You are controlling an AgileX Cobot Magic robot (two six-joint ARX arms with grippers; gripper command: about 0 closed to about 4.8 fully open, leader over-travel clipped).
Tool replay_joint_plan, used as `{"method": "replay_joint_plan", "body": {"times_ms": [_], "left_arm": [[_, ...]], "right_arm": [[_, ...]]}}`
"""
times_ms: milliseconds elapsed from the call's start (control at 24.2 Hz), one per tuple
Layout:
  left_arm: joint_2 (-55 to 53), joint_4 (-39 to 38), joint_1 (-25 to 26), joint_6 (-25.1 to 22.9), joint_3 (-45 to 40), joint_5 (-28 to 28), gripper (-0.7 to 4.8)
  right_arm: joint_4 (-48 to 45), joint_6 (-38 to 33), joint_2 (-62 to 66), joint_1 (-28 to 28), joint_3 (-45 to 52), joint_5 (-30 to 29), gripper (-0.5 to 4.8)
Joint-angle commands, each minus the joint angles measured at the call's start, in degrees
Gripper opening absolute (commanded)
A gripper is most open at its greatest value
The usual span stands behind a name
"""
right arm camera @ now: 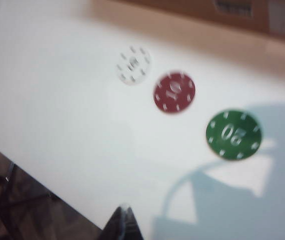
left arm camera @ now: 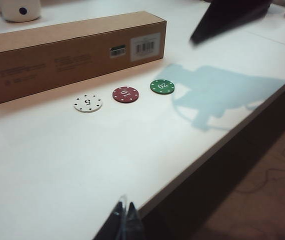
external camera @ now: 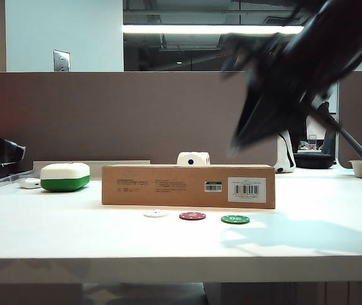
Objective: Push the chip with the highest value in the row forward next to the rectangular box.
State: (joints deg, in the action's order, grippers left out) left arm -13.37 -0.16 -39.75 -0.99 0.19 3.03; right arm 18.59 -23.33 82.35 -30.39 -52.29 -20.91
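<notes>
A white-and-green rounded case [external camera: 65,176] sits on the white worktop [external camera: 73,235] toward its left. A small white cube-like object with a dark blue dot [external camera: 193,159] stands farther back. A white bowl [external camera: 361,168] rests at the far right, near dark desk clutter.

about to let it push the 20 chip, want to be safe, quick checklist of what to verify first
1. Target found: flat round green chip reads 20, against 10 and 5: ok.
2. Chip lying flat on the white table, untouched: ok.
3. Path to the long brown cardboard box bare: ok.
4. Right gripper raised above the table, well short of the chip, jaws together: ok.
5. Left gripper over at the table's far left, out of the way: ok.
6. Dark red chip sits close beside: cannot tell if the fingers will miss it.
</notes>
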Motion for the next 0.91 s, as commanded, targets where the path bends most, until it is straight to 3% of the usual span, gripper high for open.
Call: {"method": "replay_joint_plan", "body": {"times_ms": [41, 579, 910], "left_arm": [[0.11, 0.55, 0.09, 0.17, 0.24, 1.18, -0.05], [0.17, 0.52, 0.09, 0.15, 0.24, -0.63, -0.05], [0.22, 0.52, 0.09, 0.15, 0.24, -0.63, -0.05]], "right_arm": [[-0.35, -1.79, 4.2, -2.23, -0.13, 5.79, -0.09], [-3.67, -5.84, 10.19, -3.56, -0.13, 16.13, -0.1], [-4.02, -6.73, 13.27, -3.61, -0.13, 17.0, -0.1]]}}
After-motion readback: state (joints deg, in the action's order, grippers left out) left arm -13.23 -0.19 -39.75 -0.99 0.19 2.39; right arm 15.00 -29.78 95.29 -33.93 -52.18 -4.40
